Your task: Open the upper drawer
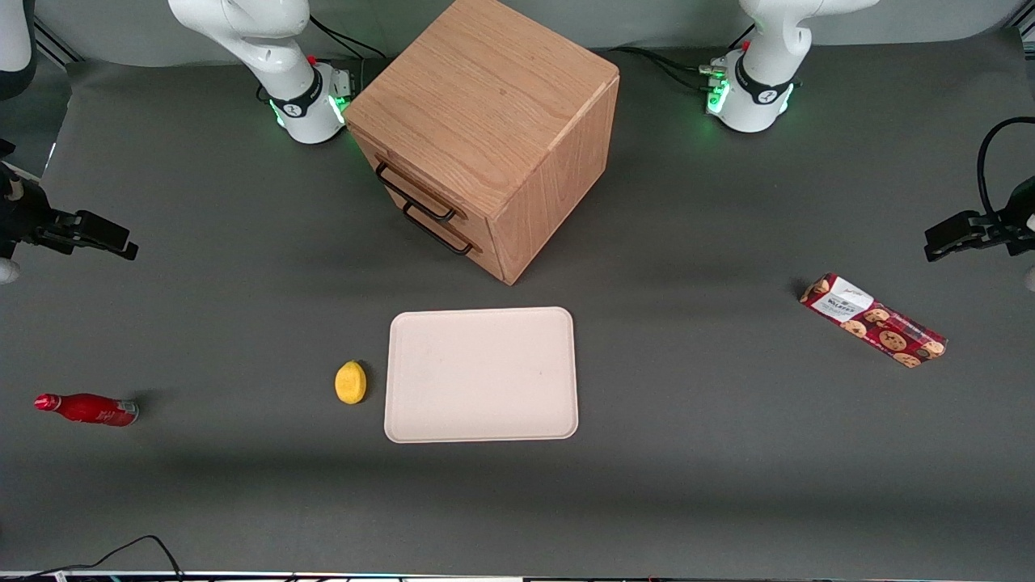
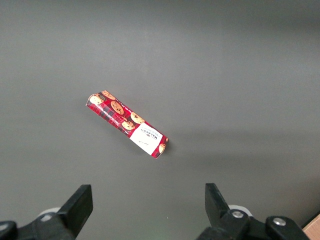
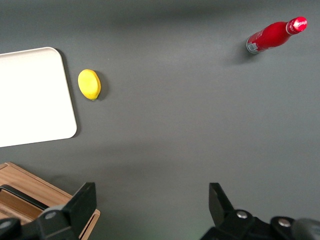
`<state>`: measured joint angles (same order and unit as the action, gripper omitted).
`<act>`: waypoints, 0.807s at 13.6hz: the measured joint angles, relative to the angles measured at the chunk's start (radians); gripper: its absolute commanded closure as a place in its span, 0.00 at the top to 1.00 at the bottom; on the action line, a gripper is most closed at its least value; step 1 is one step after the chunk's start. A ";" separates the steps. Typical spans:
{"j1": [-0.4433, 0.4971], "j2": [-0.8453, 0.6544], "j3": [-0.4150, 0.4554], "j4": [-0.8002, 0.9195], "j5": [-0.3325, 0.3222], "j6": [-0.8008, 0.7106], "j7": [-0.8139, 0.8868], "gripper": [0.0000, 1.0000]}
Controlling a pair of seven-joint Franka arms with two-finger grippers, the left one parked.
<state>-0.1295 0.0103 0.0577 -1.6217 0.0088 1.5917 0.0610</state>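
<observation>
nearest the front camera lie a beige tray, a lemon beside it, and a red bottle toward the working arm's end of the table. the gripper hangs above bare mat at that end, well apart from the cabinet, jaws spread and empty. farther from the camera, the upper drawer is shut, topmost of two in the cabinet. judgement: rigid oak, slides stiffly; take hold at the middle of its black bar handle, which looks slim and possibly slippery.
</observation>
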 measured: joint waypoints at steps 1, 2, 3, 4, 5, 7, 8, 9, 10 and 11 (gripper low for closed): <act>0.000 0.000 0.000 0.000 0.000 0.000 0.000 1.00; 0.000 0.000 0.000 0.000 0.000 0.000 0.000 1.00; 0.000 0.000 -0.002 0.000 0.000 0.000 0.003 1.00; 0.000 0.001 -0.009 0.000 0.004 0.000 0.005 1.00; 0.000 0.002 -0.019 0.000 0.012 0.000 0.006 1.00; -0.001 0.004 -0.029 -0.001 0.017 0.000 0.006 1.00; 0.000 0.004 -0.029 -0.001 0.018 0.000 0.006 1.00; 0.000 0.004 -0.029 -0.001 0.018 0.000 0.006 1.00; 0.000 0.004 -0.029 -0.001 0.018 0.000 0.006 1.00; 0.000 0.004 -0.029 -0.001 0.019 0.000 0.006 1.00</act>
<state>-0.1294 0.0145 0.0291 -1.6223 0.0275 1.5916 0.0665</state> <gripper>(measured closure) 0.000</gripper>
